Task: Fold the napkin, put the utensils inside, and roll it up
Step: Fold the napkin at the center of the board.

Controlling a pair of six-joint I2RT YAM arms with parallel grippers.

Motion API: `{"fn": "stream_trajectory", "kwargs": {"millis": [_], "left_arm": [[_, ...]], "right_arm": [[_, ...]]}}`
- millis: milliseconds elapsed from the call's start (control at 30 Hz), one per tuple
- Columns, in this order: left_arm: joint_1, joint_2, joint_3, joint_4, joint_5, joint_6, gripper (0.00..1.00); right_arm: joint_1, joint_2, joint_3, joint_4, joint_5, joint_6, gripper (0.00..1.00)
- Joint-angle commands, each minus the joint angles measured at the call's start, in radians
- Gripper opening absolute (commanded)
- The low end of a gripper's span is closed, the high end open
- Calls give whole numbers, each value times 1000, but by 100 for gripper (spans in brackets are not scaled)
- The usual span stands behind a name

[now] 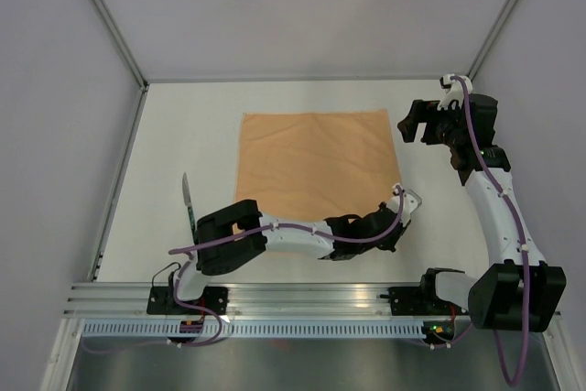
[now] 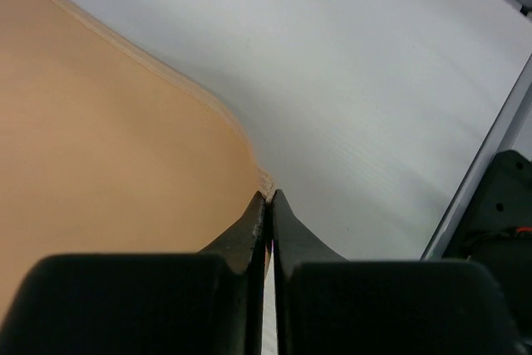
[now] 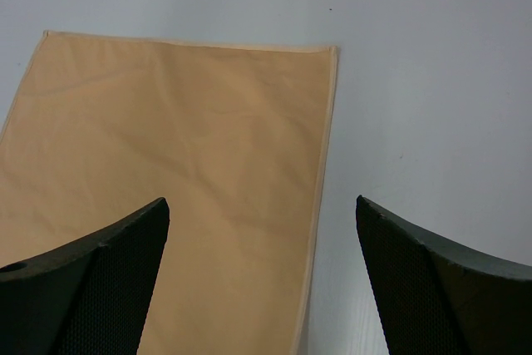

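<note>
Nearest, along the table's front edge, runs a metal rail (image 1: 293,298) that carries both arm bases. From its base on the left, the left arm (image 1: 275,237) lies low and reaches far to the right, crossing the near edge of the napkin (image 1: 316,171). Just left of that arm, on the bare table (image 1: 183,135), lies a utensil (image 1: 189,203). Its green handle points toward the rail and its silvery end away, and it is clear of the cloth.

The left gripper (image 1: 396,200) sits at the napkin's near right corner. The left wrist view shows its fingers (image 2: 249,230) pressed together with the corner of the cloth pinched between their tips. The napkin (image 2: 108,147) stretches off to the left there, with white table to the right. The napkin lies spread out in the middle of the table, lightly wrinkled, its far edge straight.

Farther back, the right arm (image 1: 494,199) rises along the right side. The right gripper (image 1: 414,125) hangs near the napkin's far right corner. From the right wrist, its fingers (image 3: 100,280) stand wide apart and hold nothing, and the cloth's corner shows beyond them.
</note>
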State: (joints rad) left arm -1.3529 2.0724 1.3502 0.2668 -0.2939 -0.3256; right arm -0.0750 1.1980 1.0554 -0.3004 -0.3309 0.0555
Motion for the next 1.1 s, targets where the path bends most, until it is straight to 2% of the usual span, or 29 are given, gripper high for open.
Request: {"fn": "stream_trajectory", "kwargs": {"millis": [0,433,633,1067], "left_arm": [[35,-64,-11,54,1,-102,3],[182,-184,-118,29,-10,-182,2],[297,-230,-158,-18,10,-208,2],[546,-288,-183,-86,53,-156,2]], "right_arm": [[1,-12,29,1,18,-2,98],[1,-12,28,1,18,-6,98],[1,-14,28,0,18,-6,98],[1,-9,25,0,12,-11,98]]}}
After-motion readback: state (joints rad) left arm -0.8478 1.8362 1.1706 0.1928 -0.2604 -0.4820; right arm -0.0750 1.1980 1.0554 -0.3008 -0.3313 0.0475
